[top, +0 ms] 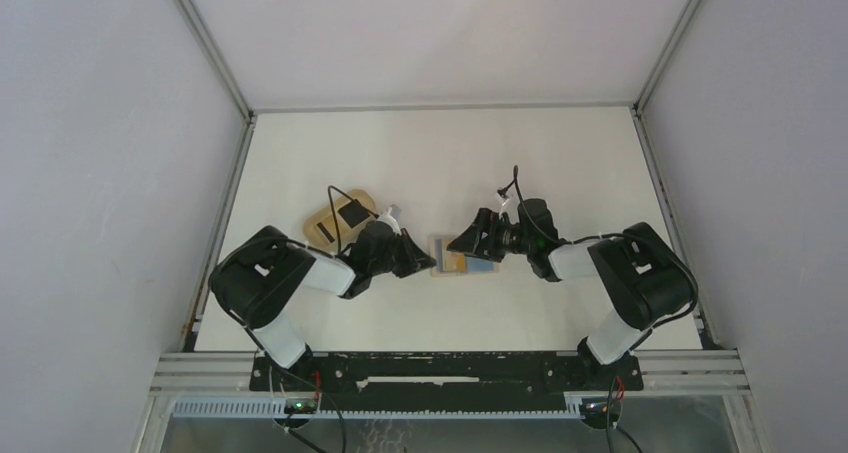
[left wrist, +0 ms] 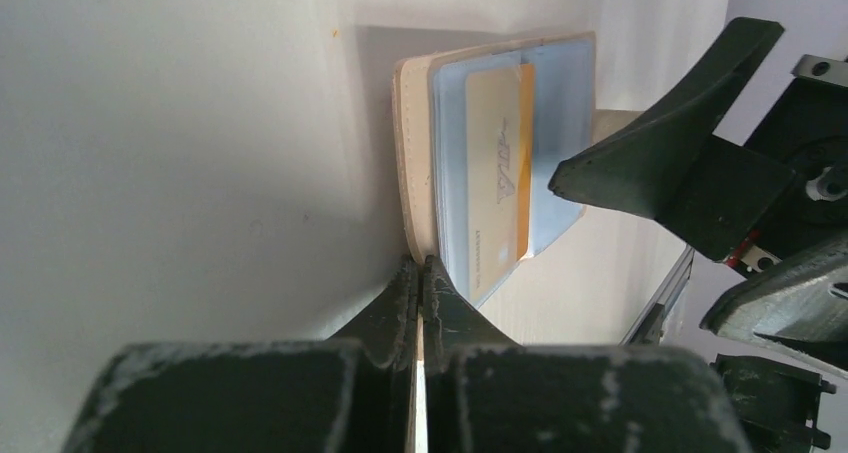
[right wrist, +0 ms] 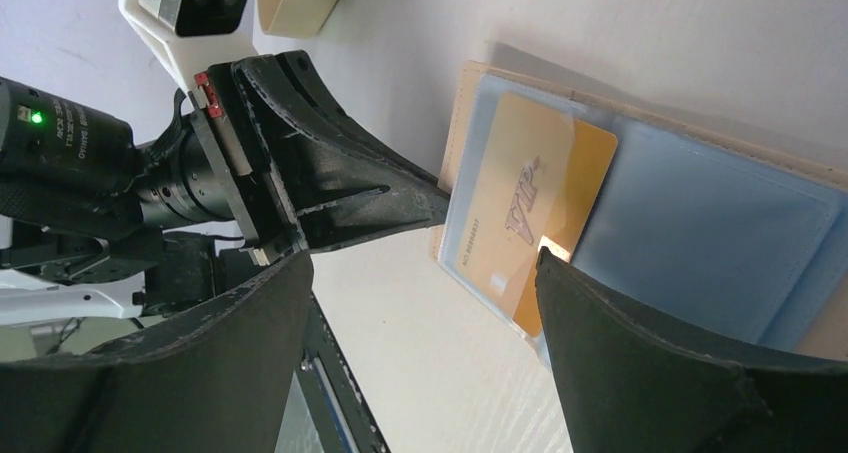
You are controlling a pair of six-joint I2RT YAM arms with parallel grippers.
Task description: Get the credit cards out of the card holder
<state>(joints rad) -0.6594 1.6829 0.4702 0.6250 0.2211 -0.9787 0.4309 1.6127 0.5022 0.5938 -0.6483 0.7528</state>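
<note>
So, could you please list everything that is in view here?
card holder: one, beige with clear blue sleeves, lying open on the table between the hands
card in holder: one, pale gold under the sleeve, its orange-gold edge sticking out
tray: one, tan, left of the holder
black card: one, black, on the tray
table: one, white
left hand: one, black, shut on the holder's edge
right hand: one, black, open at the holder
</note>
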